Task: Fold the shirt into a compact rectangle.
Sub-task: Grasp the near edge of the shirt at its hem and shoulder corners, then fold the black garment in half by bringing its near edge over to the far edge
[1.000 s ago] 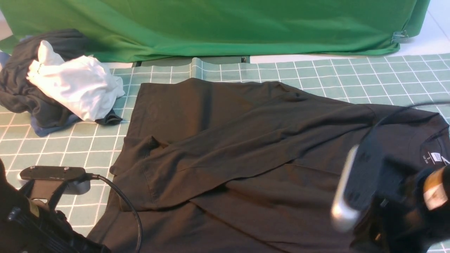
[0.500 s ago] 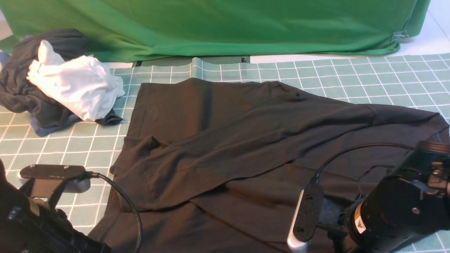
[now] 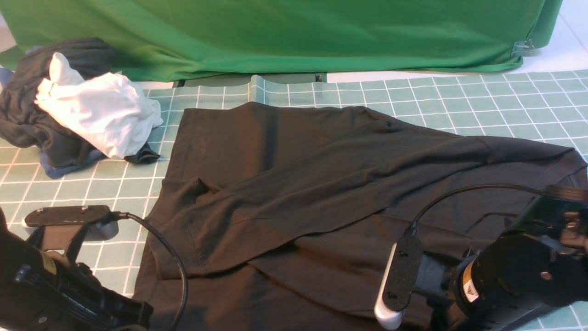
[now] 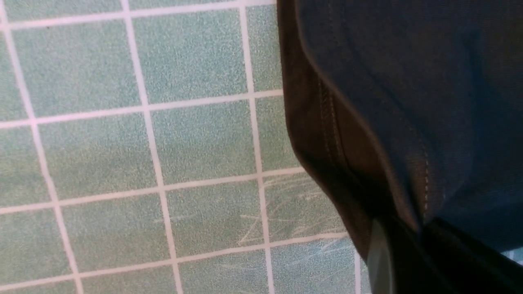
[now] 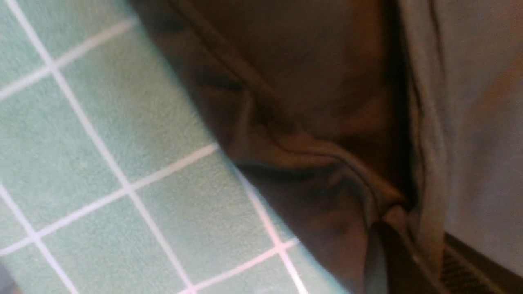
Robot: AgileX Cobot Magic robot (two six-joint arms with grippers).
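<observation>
Front view: the shirt (image 3: pixel 298 184) lies half-folded across the tabletop (image 3: pixel 459 96); left gripper (image 4: pixel 392 245) and right gripper (image 5: pixel 388 228) each pinch its near edge; I would lift both evenly, keeping it taut.

Left arm (image 3: pixel 50 280) low, near-left; right arm (image 3: pixel 510 271) low, near-right, wrist angled down; left gripper (image 4: pixel 402 249) and right gripper (image 5: pixel 408 253) each clamped on shirt (image 3: pixel 298 184) edge

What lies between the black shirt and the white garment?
Only bare grid mat separates the shirt from the white garment, seen in front view.
</observation>
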